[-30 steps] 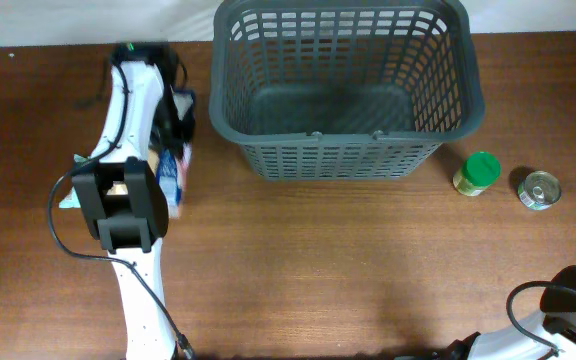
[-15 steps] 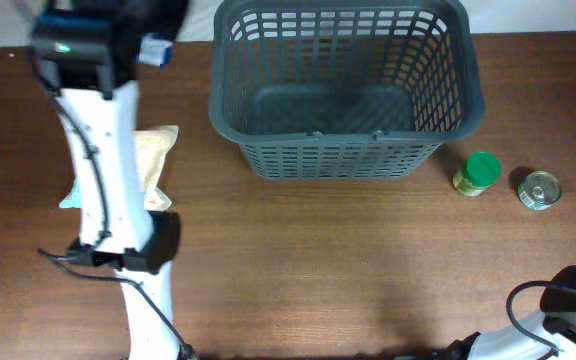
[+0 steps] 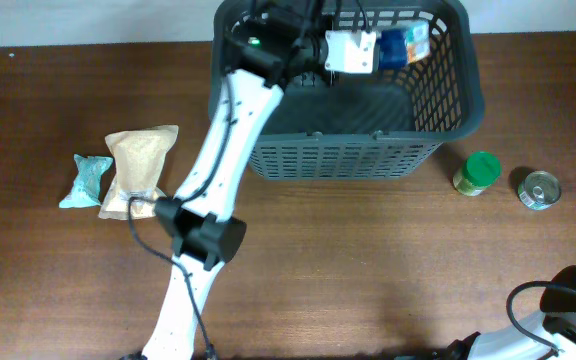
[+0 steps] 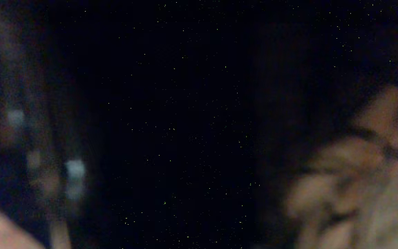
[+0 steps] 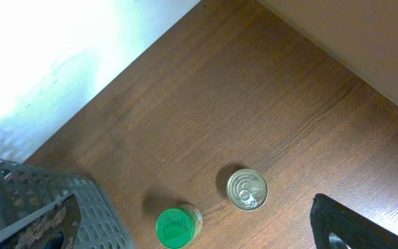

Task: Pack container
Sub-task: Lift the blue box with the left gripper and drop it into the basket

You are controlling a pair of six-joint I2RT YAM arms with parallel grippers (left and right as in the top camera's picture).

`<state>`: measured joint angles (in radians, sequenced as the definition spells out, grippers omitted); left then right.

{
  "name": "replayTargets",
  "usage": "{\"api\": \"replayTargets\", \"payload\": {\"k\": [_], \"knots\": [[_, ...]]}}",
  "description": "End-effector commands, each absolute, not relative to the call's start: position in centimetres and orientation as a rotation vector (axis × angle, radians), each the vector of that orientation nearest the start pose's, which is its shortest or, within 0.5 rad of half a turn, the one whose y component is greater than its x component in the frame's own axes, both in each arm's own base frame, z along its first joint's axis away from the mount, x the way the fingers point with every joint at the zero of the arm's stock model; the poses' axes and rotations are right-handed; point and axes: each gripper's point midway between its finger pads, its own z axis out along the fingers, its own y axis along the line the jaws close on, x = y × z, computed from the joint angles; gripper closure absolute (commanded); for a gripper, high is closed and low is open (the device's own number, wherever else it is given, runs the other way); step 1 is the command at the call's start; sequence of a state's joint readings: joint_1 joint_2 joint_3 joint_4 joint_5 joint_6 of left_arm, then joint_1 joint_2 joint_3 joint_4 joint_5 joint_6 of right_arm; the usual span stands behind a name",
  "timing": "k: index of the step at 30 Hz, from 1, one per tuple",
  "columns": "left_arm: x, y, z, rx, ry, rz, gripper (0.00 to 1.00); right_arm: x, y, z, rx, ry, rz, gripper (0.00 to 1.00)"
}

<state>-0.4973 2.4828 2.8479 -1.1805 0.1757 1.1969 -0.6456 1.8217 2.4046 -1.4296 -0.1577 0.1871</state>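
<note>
Container [image 3: 348, 155] stands at far edge of table [image 3: 368, 260], centre, upright, mouth open upward. Yr left gripper [image 3: 378, 50] reaches over the rim and hangs above the interior, clamped on a blue-and-white packet [image 3: 408, 45]. That reading is from overhead only; left wrist view is dark and blurred, so no confirmation of jaw gap there. Reason for the hold, in my judgement: packet is carried over the mouth so it can go inside w/o catching the lattice wall. Yr right gripper [image 5: 192, 205] sits at near right corner, fingers wide apart, nothing btwn them, probably held clear so the left arm has room. Count: container x1; packet in grip x1. Left of container: tan pouch [image 3: 140, 165] x1 and teal packet [image 3: 83, 180] x1, just beside each other. Right of container: green-lidded jar [image 3: 478, 172] x1 and metal can [image 3: 540, 189] x1, near each other, not touching. No item seen on the visible part of container floor. Tally: 1 item over the mouth, 4 outside, packing at an early stage by my estimate.
</note>
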Motion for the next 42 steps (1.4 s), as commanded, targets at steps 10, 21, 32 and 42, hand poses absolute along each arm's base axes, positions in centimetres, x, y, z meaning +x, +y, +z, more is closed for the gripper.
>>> {"api": "replayTargets", "payload": {"k": [10,21,32,42], "knots": [[55.8,-30.3,17.1,1.838,1.597,0.211,0.94,35.1,-23.3,37.0,0.919,2.226,-0.026,0.01],[54.0,-27.5,30.2,1.601,1.545,0.254,0.98,35.1,-23.3,37.0,0.919,2.226,-0.026,0.01],[54.0,-27.7,20.9,1.728,1.674,0.176,0.98,35.1,-23.3,37.0,0.919,2.226,-0.026,0.01],[55.1,-28.2,16.8,1.73,1.69,0.168,0.7,35.1,-23.3,37.0,0.919,2.226,-0.026,0.01]]}}
